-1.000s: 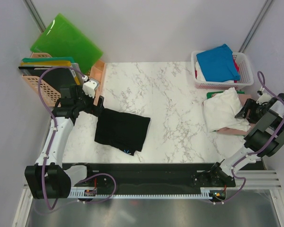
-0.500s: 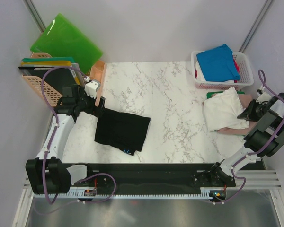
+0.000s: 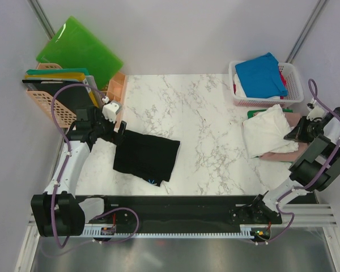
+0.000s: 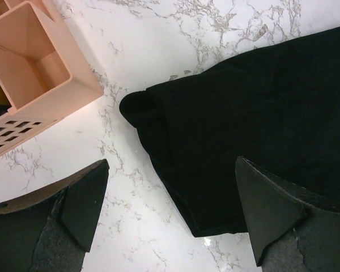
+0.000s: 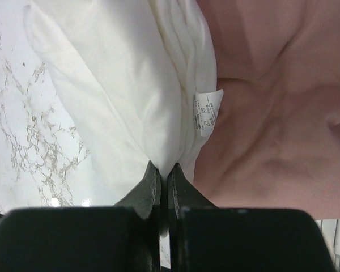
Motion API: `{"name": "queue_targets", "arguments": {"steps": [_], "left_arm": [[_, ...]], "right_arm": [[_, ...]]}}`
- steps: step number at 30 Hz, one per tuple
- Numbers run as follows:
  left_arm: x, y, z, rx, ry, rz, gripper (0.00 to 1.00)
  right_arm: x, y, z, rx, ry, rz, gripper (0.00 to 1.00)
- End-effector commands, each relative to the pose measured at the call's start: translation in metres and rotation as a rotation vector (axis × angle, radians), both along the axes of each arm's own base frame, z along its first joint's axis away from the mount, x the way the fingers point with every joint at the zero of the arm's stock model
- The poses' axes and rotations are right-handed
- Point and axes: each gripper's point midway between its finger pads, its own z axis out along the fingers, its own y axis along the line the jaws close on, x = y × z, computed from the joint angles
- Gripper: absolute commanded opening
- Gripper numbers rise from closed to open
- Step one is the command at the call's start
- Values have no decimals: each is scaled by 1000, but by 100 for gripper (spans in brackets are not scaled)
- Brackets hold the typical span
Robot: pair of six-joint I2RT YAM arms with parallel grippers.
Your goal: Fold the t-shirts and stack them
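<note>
I have my right gripper (image 5: 163, 167) clamped on the white t-shirt (image 5: 119, 85), right side, atop the pink t-shirt (image 5: 272, 113); I'd lift slowly so pink stays down. My left gripper (image 4: 171, 170) gapes over the black t-shirt (image 4: 260, 102).

Two arms (image 3: 68, 164), at least five t-shirts (image 3: 147, 156)

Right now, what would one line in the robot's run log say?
left hand: open over black t-shirt | right hand: shut on white t-shirt | white t-shirt: lying on pink t-shirt
</note>
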Motion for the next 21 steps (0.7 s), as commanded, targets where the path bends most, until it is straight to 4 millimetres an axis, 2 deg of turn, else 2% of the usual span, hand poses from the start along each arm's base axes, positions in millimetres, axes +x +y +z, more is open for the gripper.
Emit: {"name": "queue_targets", "arguments": {"steps": [1, 9, 15, 21], "left_arm": [[10, -3, 12, 0, -63, -23, 100], [11, -1, 11, 7, -64, -18, 100], [6, -1, 2, 9, -44, -21, 100], [6, 0, 2, 16, -51, -19, 100]], "right_arm": [[10, 14, 44, -56, -123, 82, 0], [21, 19, 83, -124, -208, 100, 0], [29, 22, 102, -151, -240, 112, 0], [42, 14, 115, -165, -262, 98, 0]]}}
